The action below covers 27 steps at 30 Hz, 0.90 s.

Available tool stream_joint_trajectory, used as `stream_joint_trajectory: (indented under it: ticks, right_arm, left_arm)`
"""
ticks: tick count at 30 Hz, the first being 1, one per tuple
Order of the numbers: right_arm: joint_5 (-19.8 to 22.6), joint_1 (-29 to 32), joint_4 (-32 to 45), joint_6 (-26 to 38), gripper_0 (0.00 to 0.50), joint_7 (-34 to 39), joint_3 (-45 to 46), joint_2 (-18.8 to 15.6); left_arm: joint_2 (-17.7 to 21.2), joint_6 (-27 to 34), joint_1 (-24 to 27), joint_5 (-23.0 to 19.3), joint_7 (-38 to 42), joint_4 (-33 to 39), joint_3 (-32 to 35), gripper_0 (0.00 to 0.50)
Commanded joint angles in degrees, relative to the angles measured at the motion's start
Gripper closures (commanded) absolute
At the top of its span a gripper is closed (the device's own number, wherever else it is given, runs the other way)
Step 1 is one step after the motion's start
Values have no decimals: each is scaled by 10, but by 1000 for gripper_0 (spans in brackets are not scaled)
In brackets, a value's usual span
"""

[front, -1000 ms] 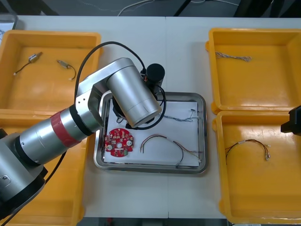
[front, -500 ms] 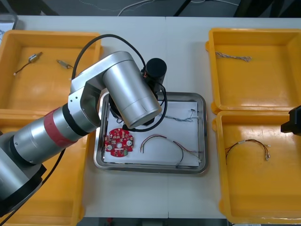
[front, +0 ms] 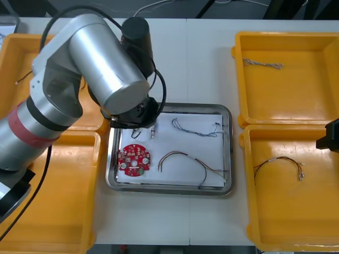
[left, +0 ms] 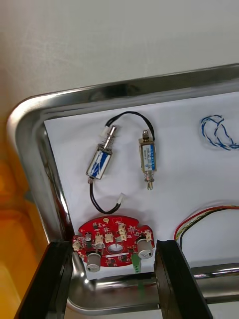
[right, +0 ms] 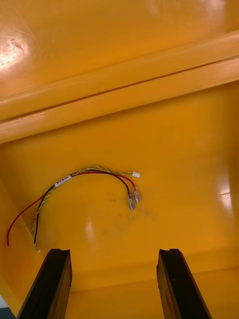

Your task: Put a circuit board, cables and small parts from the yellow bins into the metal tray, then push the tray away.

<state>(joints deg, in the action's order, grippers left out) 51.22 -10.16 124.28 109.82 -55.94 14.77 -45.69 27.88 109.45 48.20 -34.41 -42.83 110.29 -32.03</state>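
Table (front: 206,69): light, near-white matte top. A seam (front: 186,58) runs front to back near the middle, so it's two slabs butted together. Past the far edge the floor (front: 222,10) is dark, almost black. A white cord (front: 153,6) lies across it. Grey object (front: 7,24) at the table's far-left corner, can't tell what. Lighting is even and overhead, with soft shadows. In the left wrist view the tabletop (left: 119,35) is plain, faintly mottled grey-white.
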Motion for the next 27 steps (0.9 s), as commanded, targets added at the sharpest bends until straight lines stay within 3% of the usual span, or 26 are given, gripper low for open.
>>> stream_joint_trajectory:
  ticks: [1, 7, 18, 22, 27]
  right_arm:
    - [8, -4, 26, 2, 0, -14, 1, 9]
    - [1, -14, 74, 2, 0, -16, -26, 13]
    - [5, -81, 95, 2, 0, -48, -148, 13]
    - [8, -113, 95, 2, 0, -60, -205, 13]
    - [-3, -145, 95, 2, 0, -75, -286, 16]
  left_arm:
    - [38, 6, 26, -30, -51, 25, 52, 18]
    - [74, 6, 25, -52, -52, 19, 75, 19]
    - [162, 6, 14, -149, -63, 20, 115, 17]
    - [180, 6, -50, -153, -72, 62, 185, 0]
    - [196, 6, -120, -161, -139, 84, 266, 0]
